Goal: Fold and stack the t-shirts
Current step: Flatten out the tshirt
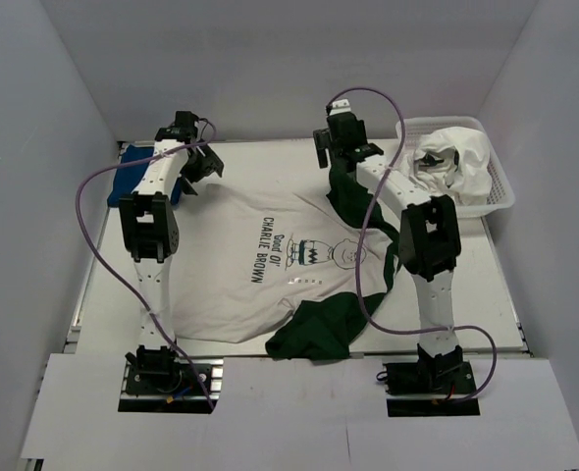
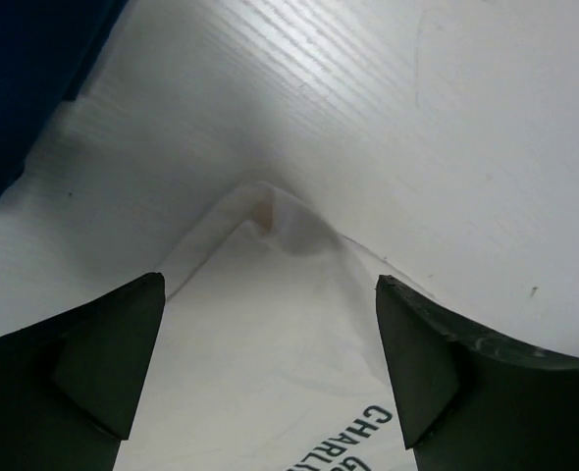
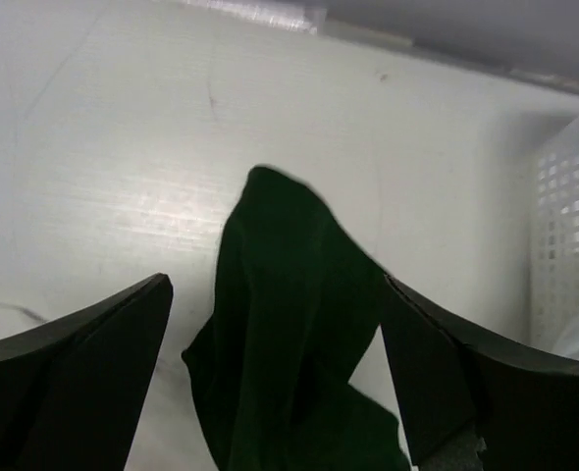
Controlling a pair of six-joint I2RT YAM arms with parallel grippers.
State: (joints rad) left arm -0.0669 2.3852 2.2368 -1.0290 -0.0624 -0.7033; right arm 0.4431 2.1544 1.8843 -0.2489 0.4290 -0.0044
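White tee (image 1: pixel 270 265): spread print-up on counter (image 1: pixel 486 294), near green sleeve (image 1: pixel 314 334) flopped inward; soft, limp, light, likely best pinched at hem corners | blue tee (image 1: pixel 125 182): far-left corner | left gripper (image 2: pixel 270 294): jaws wide, empty, over hem corner | right gripper (image 3: pixel 275 294): jaws wide, empty, over far sleeve

The white cotton tee (image 1: pixel 221 285) spread flat has 2 dark green sleeves and a black cartoon print. The folded royal-blue fabric tee (image 1: pixel 125 179) is plain. The white perforated plastic basket (image 1: pixel 503 191) holds a crumpled white cloth (image 1: pixel 466 157), possibly with dark print.
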